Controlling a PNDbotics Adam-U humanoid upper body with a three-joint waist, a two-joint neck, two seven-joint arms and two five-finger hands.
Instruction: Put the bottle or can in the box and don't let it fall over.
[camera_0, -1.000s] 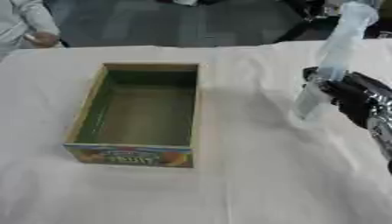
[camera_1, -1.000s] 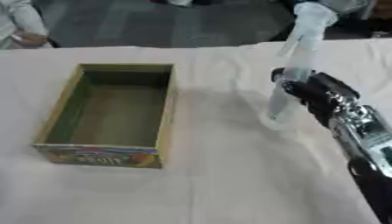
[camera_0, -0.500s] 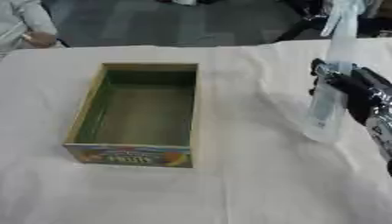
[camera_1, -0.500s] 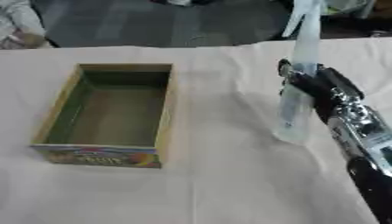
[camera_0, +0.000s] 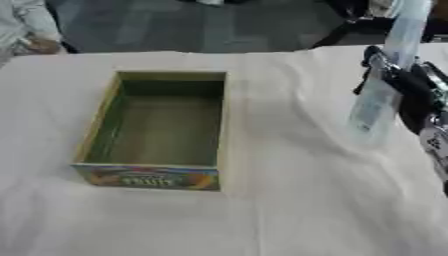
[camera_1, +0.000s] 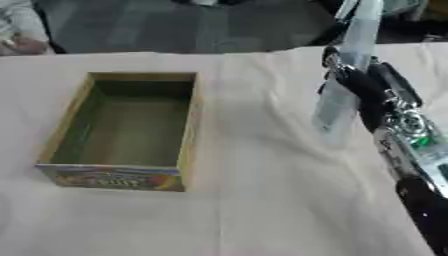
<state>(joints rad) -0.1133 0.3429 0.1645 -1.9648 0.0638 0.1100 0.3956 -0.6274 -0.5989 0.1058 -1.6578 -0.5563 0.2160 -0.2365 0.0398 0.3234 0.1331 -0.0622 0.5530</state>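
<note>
Standing out on the pale cloth of the tabletop (camera_0: 262, 220), an open cardboard box (camera_0: 156, 131) is seen, and all places below are given from it. The box is rectangular, with a green inner floor and green inner walls, tan upper edges, and a colourful printed label on the short wall that faces the camera; nothing is seen inside it. Well apart from the box, to its right, a tall clear bottle (camera_1: 344, 75) with a pale blue tint is held by the right hand (camera_1: 360, 85). The dark fingers of this hand are curled around the middle of the bottle, so the hand is grasping it. The bottle is almost upright, with its top leaned a little away from the box, toward the far right. Its top end reaches the upper border of the view, so the cap cannot be made out. Its lower end is raised clear of the cloth. From the hand, the black and silver forearm (camera_1: 411, 150) is stretched toward the near right corner, still further from the box. The cloth is wrinkled softly between the box and the bottle. The left hand is not shown in either view. Beyond the far left corner of the box, at the edge of the tabletop, a part of a person in light clothing (camera_0: 26, 27) is visible.
</note>
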